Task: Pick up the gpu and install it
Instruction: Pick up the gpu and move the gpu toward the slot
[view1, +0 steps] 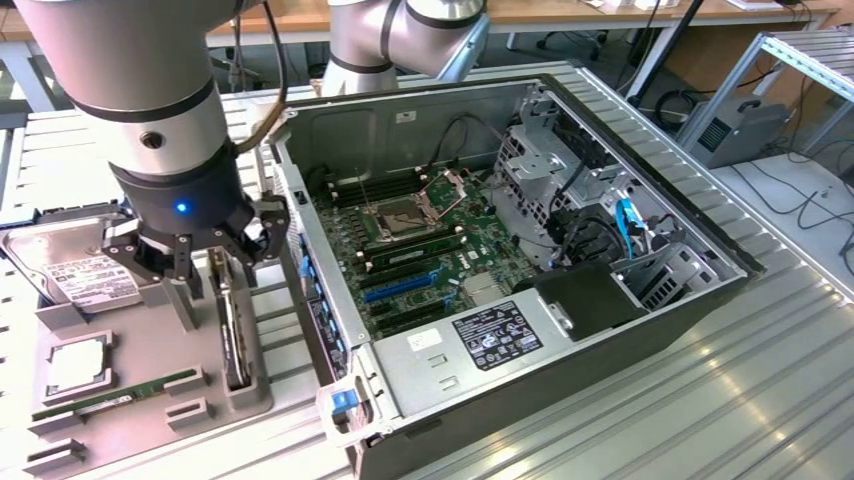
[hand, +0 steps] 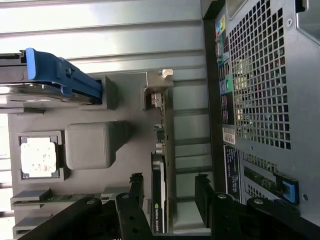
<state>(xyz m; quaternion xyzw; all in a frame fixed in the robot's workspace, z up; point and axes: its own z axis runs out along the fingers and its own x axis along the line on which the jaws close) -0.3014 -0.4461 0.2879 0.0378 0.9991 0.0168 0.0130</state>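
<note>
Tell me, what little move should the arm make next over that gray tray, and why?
Probably close the jaws on the graphics card. They stand open, one on each side of the card, which stands on edge in the gray tray beside the computer case and is not yet gripped.

Thin black gpu (view1: 238, 335) standing on edge in the grey holder (view1: 144, 352)

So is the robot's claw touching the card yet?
Cannot tell. In the wrist view the open gripper straddles the card; one finger stands clear, the other sits too close to judge.
</note>
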